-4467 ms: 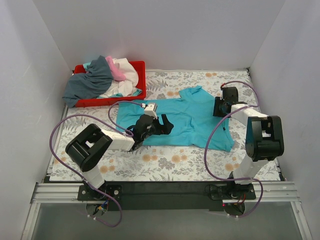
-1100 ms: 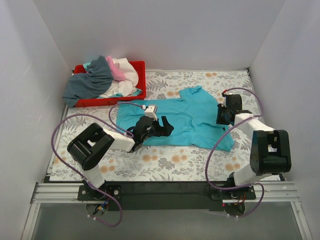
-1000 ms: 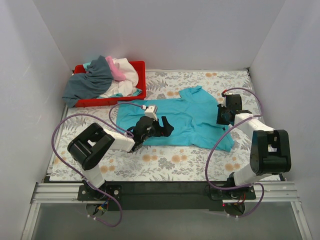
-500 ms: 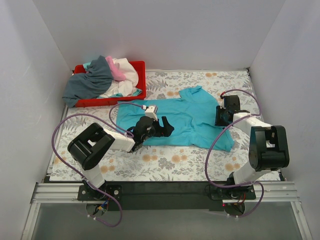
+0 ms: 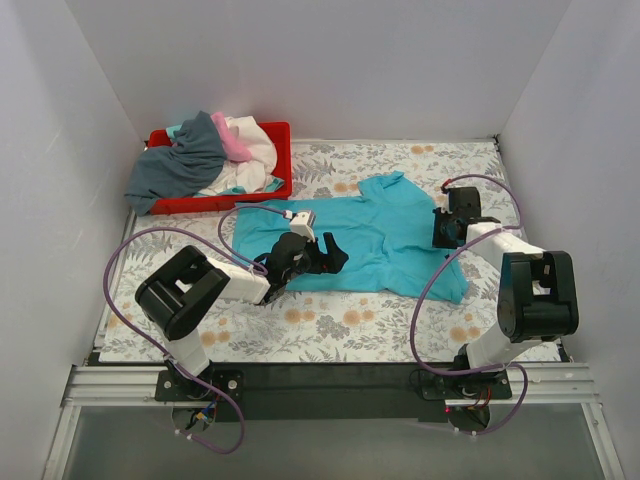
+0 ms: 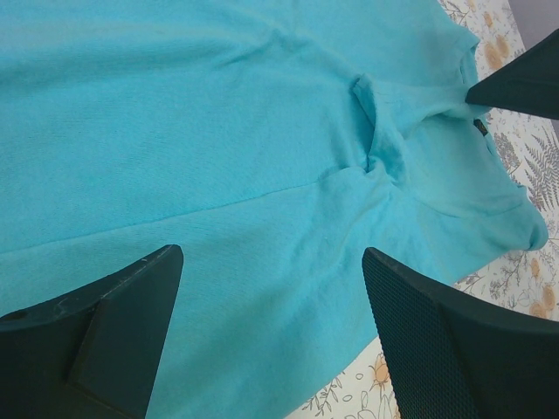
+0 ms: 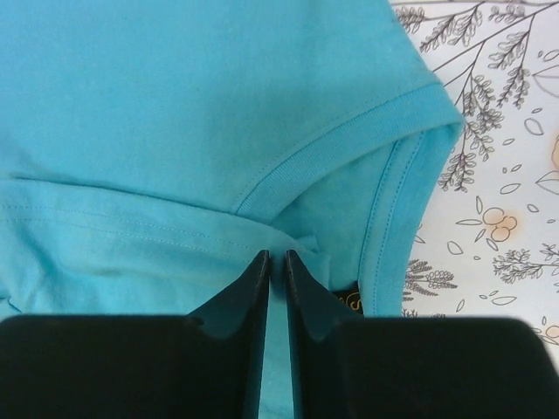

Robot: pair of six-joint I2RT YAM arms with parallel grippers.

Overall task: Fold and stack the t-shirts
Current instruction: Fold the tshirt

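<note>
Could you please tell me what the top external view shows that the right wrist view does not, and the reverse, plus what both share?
Only the top external view: the red tray at the far left, holding a heap of shirts, and the left fingers open over the turquoise shirt. Only the right wrist view: the ribbed neckband, a small dark label, and the right fingers nearly together, apparently pinching a fold of cloth. Both: the turquoise shirt lying on the flowered tablecloth.
</note>
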